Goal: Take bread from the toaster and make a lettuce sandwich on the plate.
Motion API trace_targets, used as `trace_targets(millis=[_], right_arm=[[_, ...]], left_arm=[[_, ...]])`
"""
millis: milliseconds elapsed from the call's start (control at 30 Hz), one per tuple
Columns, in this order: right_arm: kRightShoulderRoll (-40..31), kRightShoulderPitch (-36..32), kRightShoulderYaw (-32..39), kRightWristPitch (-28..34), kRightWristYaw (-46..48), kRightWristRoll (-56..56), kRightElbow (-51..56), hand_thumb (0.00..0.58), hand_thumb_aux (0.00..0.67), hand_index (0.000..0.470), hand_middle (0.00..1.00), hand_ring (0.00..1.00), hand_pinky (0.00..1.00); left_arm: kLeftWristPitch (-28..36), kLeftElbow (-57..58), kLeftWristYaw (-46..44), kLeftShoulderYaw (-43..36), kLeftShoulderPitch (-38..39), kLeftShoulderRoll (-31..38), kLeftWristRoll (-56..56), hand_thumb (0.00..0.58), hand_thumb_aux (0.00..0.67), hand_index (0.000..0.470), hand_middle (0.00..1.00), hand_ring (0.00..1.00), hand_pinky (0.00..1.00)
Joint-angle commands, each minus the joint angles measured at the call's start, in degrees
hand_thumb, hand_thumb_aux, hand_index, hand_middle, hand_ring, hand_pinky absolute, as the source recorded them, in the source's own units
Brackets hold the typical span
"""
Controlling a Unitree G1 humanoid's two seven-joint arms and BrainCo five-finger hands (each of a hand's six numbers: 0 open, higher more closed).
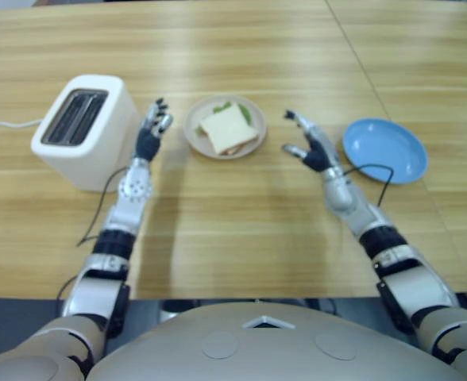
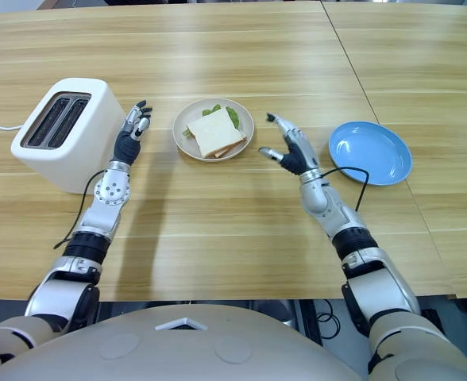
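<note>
The right robot hand (image 2: 287, 149) hangs just beside the plate (image 2: 183, 121), and the main risk is a careless sweep. If it swings left it could clip the rim and knock the top slice off the sandwich (image 2: 216, 132). If it swings right it could catch the blue plate (image 2: 370, 152) or the dark cable (image 2: 359, 176) lying near the wrist. The left robot hand (image 2: 130, 131) sits close to the toaster (image 2: 59, 135), so a sideways move could nudge it along the bench (image 2: 218, 214).

Both robot hands are released. The right one has its fingers spread wide and the left one's point up with the tips slightly bent. Neither holds or touches anything.

The sandwich lies on the plate between the hands, with lettuce (image 2: 232, 116) poking out at the far edge. The toaster slots look empty, so the task seems practically finished.
</note>
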Motion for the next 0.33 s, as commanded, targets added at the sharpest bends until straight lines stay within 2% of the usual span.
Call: trace_targets(millis=[33, 333], right_arm=[[3.1, -0.8, -5.2, -1.4, 6.8, 8.4, 5.4, 0.0, 0.0, 0.0, 0.0, 0.0, 0.0], [6.6, -2.9, -12.1, -5.0, 15.0, 14.3, 12.6, 0.0, 0.0, 0.0, 0.0, 0.0, 0.0]], left_arm=[[-1.3, 5.0, 0.4, 1.4, -2.4, -1.5, -1.3, 0.0, 0.0, 0.0, 0.0, 0.0, 0.0], [-6.6, 10.5, -2.7, 6.0, -6.1, -3.9, -7.8, 0.0, 0.0, 0.0, 0.0, 0.0, 0.0]])
